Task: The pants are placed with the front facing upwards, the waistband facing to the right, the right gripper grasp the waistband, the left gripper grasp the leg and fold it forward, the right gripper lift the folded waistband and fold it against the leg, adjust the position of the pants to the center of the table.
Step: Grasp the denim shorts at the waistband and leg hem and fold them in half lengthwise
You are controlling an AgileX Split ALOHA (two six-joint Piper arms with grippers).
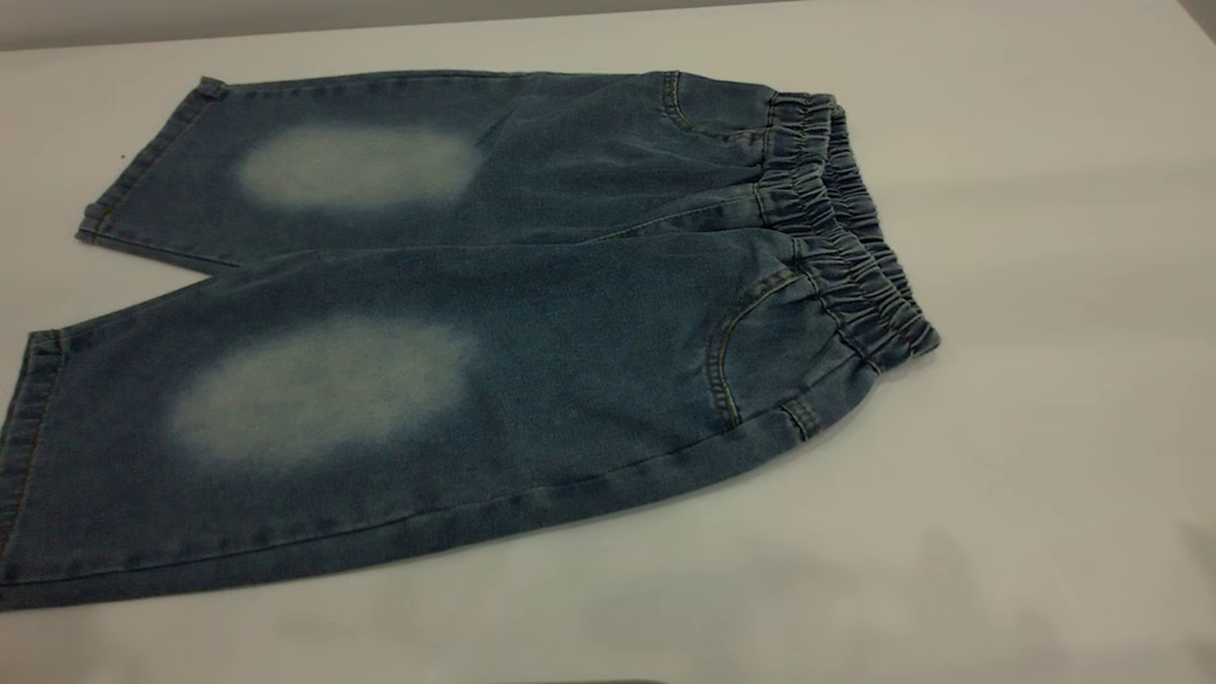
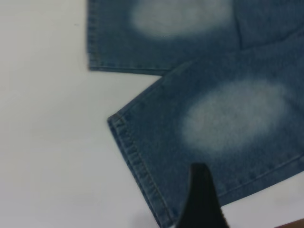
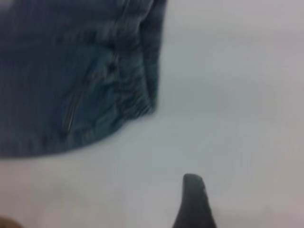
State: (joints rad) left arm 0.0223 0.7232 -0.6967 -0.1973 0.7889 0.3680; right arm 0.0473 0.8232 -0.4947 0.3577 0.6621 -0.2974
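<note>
The blue denim pants [image 1: 475,332] lie flat and front-up on the white table [image 1: 1045,427]. Both legs point left, and each has a pale oval on it. The ruffled waistband [image 1: 845,218] faces right. Neither gripper shows in the exterior view. In the left wrist view, a black part of my left gripper [image 2: 202,199] hangs over the near leg [image 2: 228,109], close to its stitched hem [image 2: 133,156]. In the right wrist view, my right gripper [image 3: 194,204] is over bare table, apart from the near corner of the waistband [image 3: 142,61]. Nothing is held.
Bare tabletop [image 1: 997,570] surrounds the pants on the right and front. The near leg's hem [image 1: 28,456] reaches the left edge of the exterior view. The table's far edge [image 1: 380,24] runs just behind the far leg.
</note>
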